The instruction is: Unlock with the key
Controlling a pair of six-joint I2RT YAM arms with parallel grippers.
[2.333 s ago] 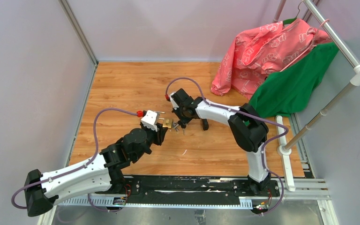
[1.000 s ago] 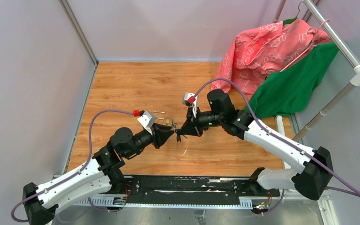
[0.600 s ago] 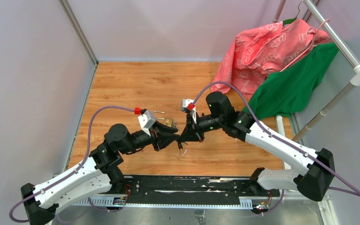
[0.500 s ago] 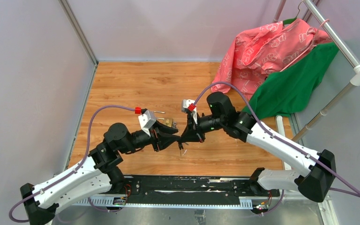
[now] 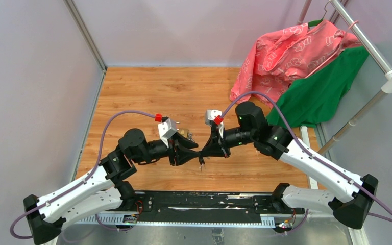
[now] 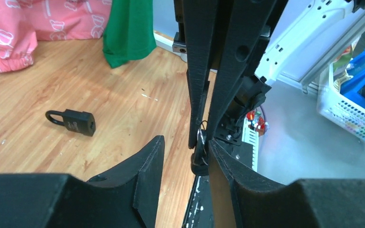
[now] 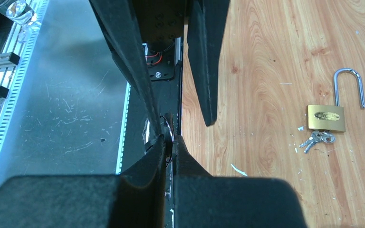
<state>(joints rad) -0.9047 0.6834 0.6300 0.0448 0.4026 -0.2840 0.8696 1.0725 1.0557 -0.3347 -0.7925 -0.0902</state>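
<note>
The right fingers [image 7: 145, 164] clamp the key [image 7: 168, 129], the left fingers [image 6: 145, 164] apart beside it. The left wrist shows a black padlock [image 6: 78, 122], the right wrist a brass padlock [image 7: 326, 118].

The left gripper [image 6: 185, 144], jaws apart, flanked the right gripper [image 6: 202, 129], pinched shut on a key [image 6: 198, 164], while a black padlock [image 6: 73, 122] lay on the wooden table [image 6: 38, 90] farther off.

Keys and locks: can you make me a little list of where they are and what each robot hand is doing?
held keys: pinched in the right gripper
right gripper: shut on the held keys
left gripper: open, one finger on each side of the held keys
brass padlock: flat on the wooden table, shackle open
loose keys: at the brass padlock's bottom edge
black padlock: lying flat, shackle closed
</note>
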